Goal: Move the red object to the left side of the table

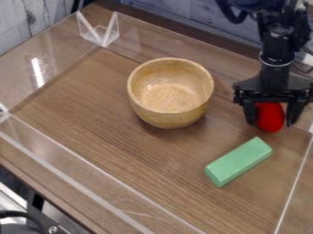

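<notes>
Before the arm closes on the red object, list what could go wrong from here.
1. The red object sits at the table's right side beside the clear wall; a nudge from the open gripper could roll it against that wall.
2. The wooden bowl stands on the way left; a low carry could clip its rim.

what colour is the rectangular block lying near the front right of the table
Green, a light mint shade; the block shows plainly in the camera view.
</notes>
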Robot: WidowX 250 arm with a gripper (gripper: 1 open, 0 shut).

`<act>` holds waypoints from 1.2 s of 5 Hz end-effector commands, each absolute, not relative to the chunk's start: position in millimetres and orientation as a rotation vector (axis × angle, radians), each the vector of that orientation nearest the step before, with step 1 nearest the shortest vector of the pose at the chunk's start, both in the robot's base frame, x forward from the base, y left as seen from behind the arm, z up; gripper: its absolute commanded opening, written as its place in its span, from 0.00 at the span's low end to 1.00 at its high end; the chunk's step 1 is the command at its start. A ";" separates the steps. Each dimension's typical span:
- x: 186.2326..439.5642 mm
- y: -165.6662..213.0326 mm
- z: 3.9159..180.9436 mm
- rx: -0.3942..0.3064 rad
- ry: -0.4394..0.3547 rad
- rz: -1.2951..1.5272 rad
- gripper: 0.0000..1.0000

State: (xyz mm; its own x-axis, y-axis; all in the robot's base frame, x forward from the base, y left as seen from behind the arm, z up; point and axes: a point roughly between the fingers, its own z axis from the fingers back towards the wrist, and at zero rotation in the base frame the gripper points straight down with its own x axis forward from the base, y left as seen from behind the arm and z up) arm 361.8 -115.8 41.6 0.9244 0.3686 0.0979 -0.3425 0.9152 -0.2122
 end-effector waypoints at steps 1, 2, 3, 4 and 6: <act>376.9 -111.7 76.9 -0.240 -0.214 0.288 1.00; 377.8 -109.1 79.4 -0.254 -0.216 0.245 0.00; 376.3 -104.7 93.3 -0.279 -0.249 0.256 0.00; 371.6 -95.2 115.6 -0.307 -0.302 0.271 0.00; 362.3 -44.1 148.6 -0.320 -0.361 0.332 0.00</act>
State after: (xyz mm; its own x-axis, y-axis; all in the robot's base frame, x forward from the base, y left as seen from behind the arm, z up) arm 359.9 -45.5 126.5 0.9001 0.3692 0.2313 -0.2804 0.8973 -0.3410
